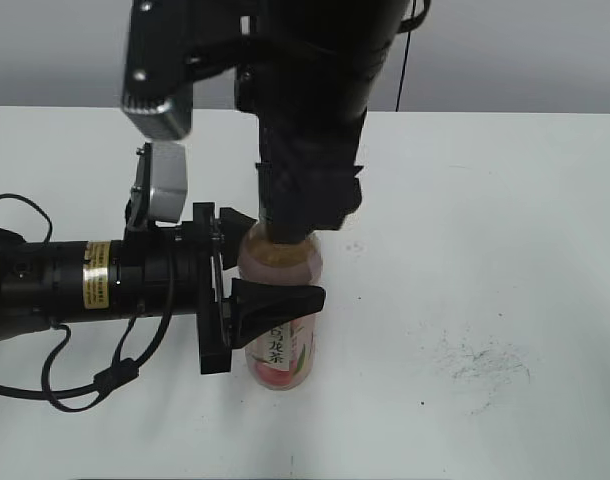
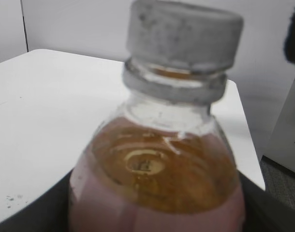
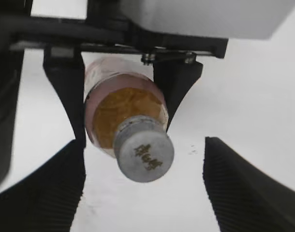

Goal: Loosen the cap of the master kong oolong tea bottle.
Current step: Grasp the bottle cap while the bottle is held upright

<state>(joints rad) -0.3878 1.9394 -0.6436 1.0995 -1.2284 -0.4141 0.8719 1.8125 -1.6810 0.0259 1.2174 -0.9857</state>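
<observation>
- Left gripper reaches in level, clamping the bottle upright on the bench.
- Right gripper hangs above, fingers spread clear of the cap.
- Grey smudges, probably dirt, lie right.

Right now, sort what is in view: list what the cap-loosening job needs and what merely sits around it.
Needed:
- small round grey plastic cap
- slim clear bottle of amber tea with pink label
- left hand clamped on the bottle
- right hand, open around the cap

Merely there:
- white table
- dark scuff marks
</observation>
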